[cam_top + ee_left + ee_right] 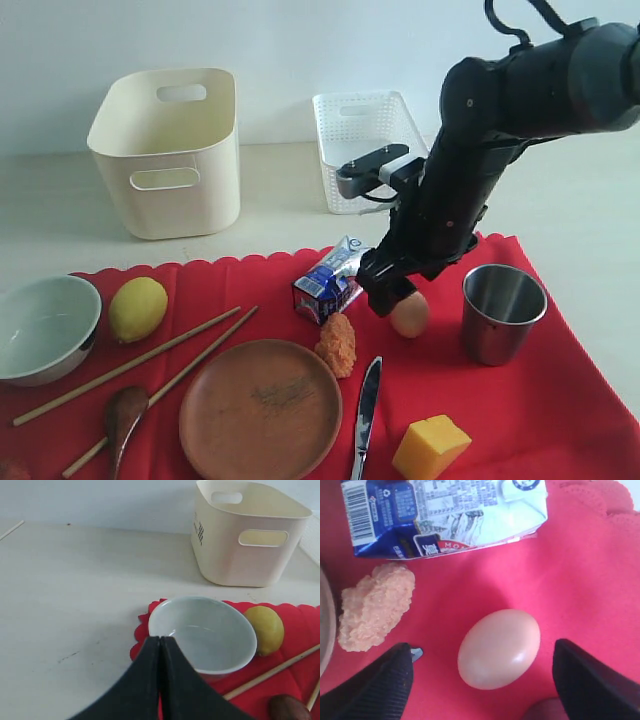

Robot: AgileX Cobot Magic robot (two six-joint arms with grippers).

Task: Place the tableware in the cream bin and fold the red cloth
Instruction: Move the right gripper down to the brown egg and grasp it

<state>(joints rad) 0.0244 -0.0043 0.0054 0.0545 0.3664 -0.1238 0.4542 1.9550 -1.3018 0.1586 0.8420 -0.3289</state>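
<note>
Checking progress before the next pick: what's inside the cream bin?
Only bare inner walls of the cream bin show; nothing rises above its rim. The front wall hides its floor, so low items can't be ruled out.

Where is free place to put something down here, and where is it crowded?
Free: the cloth right of the knife, between steel cup and cheese; also bare table between cream bin and white basket. Crowded: around milk carton, egg and plate.

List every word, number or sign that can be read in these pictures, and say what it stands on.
On the blue-and-white milk carton: a barcode and dense print, all too blurred to quote.
On the tall cream plastic bin: a small dark printed mark on one wall, too small to read.
No other text shows.
</note>
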